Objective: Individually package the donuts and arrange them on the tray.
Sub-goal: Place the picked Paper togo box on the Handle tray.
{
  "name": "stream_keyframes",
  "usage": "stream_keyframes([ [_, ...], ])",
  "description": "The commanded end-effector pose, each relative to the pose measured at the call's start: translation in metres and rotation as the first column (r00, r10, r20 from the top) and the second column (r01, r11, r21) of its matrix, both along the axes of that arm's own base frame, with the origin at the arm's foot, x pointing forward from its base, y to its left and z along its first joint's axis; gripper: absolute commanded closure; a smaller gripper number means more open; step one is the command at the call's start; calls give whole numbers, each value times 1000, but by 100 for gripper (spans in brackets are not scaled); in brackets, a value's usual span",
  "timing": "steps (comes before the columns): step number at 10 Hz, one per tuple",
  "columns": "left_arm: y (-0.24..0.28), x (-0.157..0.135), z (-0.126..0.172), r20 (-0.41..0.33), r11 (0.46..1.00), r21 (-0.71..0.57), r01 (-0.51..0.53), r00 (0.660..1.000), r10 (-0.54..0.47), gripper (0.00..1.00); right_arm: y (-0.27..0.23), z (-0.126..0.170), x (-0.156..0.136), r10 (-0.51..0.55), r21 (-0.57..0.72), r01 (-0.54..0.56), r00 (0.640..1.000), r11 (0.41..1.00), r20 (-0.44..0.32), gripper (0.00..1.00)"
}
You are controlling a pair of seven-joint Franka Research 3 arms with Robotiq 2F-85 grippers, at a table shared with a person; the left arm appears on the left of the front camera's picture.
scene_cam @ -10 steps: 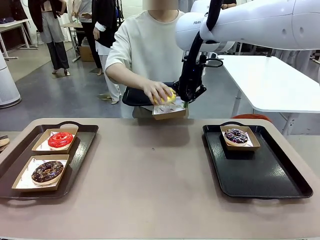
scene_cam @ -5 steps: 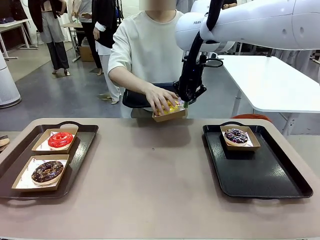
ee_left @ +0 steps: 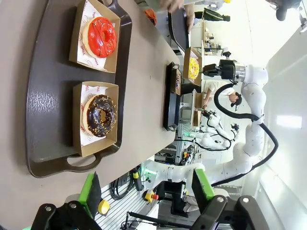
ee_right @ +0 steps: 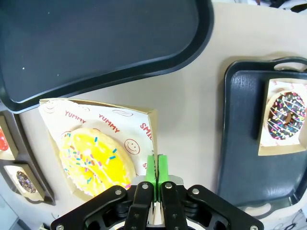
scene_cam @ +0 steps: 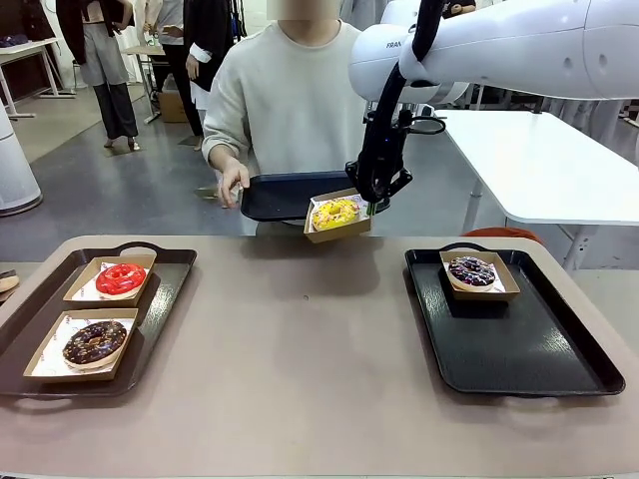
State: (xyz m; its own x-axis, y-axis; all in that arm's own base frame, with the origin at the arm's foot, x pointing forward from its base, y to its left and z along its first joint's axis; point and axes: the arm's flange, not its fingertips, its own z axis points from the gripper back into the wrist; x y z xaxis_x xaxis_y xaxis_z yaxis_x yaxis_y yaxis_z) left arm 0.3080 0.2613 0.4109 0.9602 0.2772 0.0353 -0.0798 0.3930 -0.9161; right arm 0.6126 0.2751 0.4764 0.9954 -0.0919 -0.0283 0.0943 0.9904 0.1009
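Note:
My right gripper (scene_cam: 373,203) (ee_right: 156,173) is shut on the edge of a small cardboard box (ee_right: 139,125), held in the air over the table's far edge. The yellow donut (scene_cam: 335,212) (ee_right: 95,160) lies in that box. On the black tray (scene_cam: 529,344) at the right, the purple donut (scene_cam: 472,269) (ee_right: 288,113) sits in its own box. The red donut (scene_cam: 120,278) (ee_left: 101,36) and the chocolate donut (scene_cam: 95,342) (ee_left: 100,115) rest boxed on the brown tray (scene_cam: 165,299) at the left. My left gripper (ee_left: 146,190) hangs open beside that tray, holding nothing.
A person stands across the table, one hand (scene_cam: 232,182) holding a dark tray (scene_cam: 285,195) (ee_right: 96,38) just behind the yellow donut's box. The middle of the tan table (scene_cam: 300,349) is bare. A white table (scene_cam: 539,160) stands behind at the right.
The person's hand set the yellow donut into the box I hold, then drew back to the dark tray. My right gripper stayed in place.

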Motion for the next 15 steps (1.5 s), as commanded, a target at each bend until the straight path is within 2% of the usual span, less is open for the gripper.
stream_keyframes([
  [1,1,0,2,3,1000,1,-13,1000,13,0,-2,1,-1,-2,3,2,1000,1000,6,100],
  [4,1,0,2,3,1000,1,-13,1000,13,0,0,0,0,0,0,0,1000,1000,0,98],
  [6,1,0,2,3,1000,1,-13,1000,13,0,-22,17,-33,83,7,-83,996,997,-24,98],
  [8,1,0,2,3,1000,1,-13,1000,13,0,-61,44,-79,73,-3,-74,997,997,-34,98],
  [10,1,0,2,3,1000,1,-13,1000,13,0,-101,59,-125,28,-24,-28,1000,999,2,98],
  [11,1,0,2,3,1000,1,-13,1000,13,0,-119,55,-142,2,-30,-2,1000,1000,3,98],
  [13,1,0,2,3,1000,1,-13,1000,13,0,-159,37,-173,23,-42,-22,1000,999,17,98],
  [15,1,0,2,3,1000,1,-13,1000,13,0,-191,11,-184,31,-12,-30,999,999,23,98],
])
